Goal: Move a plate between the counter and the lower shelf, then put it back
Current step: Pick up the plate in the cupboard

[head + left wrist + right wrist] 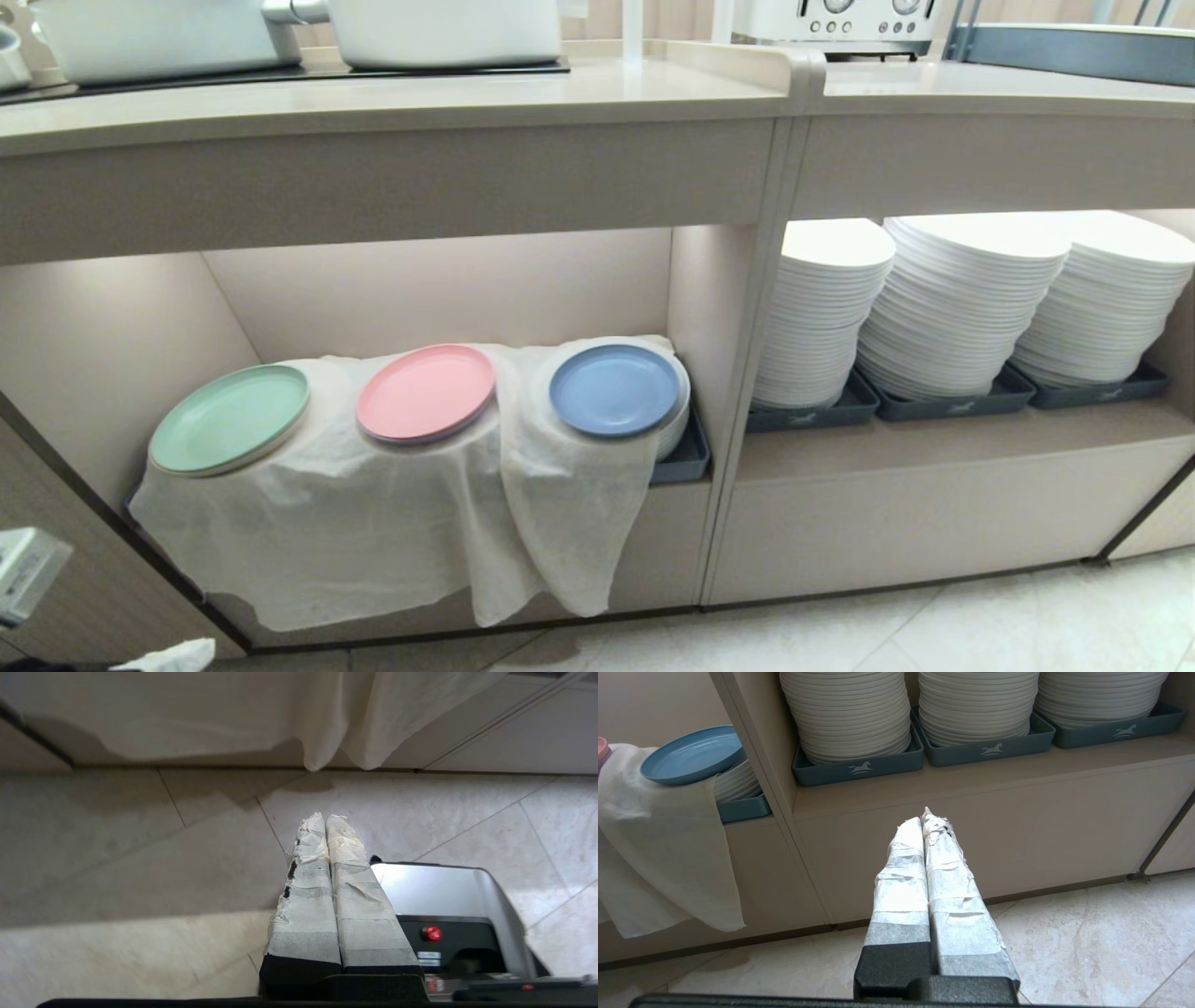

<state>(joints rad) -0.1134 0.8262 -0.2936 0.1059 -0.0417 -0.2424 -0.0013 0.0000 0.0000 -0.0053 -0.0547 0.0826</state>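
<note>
- Plate position: the round light-blue matte plate [613, 388] sits in the beige lit lower shelf [448, 289], on a draped white cloth [411, 523] over a stack in a dark grey tray [686, 457], at the recess's right end beside the dividing wall. A pink plate [426, 392] and a mint-green plate [230, 418] lie further left on the same cloth.
- Left gripper [327, 826]: taped fingers pressed together, holding nothing, low over the tiled floor [140, 858] below the cloth's hanging hem.
- Right gripper [927, 826]: fingers also together and empty, low in front of the neighbouring recess with the tall white plate stacks [850, 714].
- Judged progress: no grasp on the plate has begun, and the long beige desk [392, 98] above shows no coloured plate.
- Risk: the plate looks tilted on soft cloth, so a nudge at its rim could slide it off.
- Risk: a rising gripper may snag the hem and drag all three plates.
- Risk: the overhanging desk edge and the dividing wall crowd the lift path.
</note>
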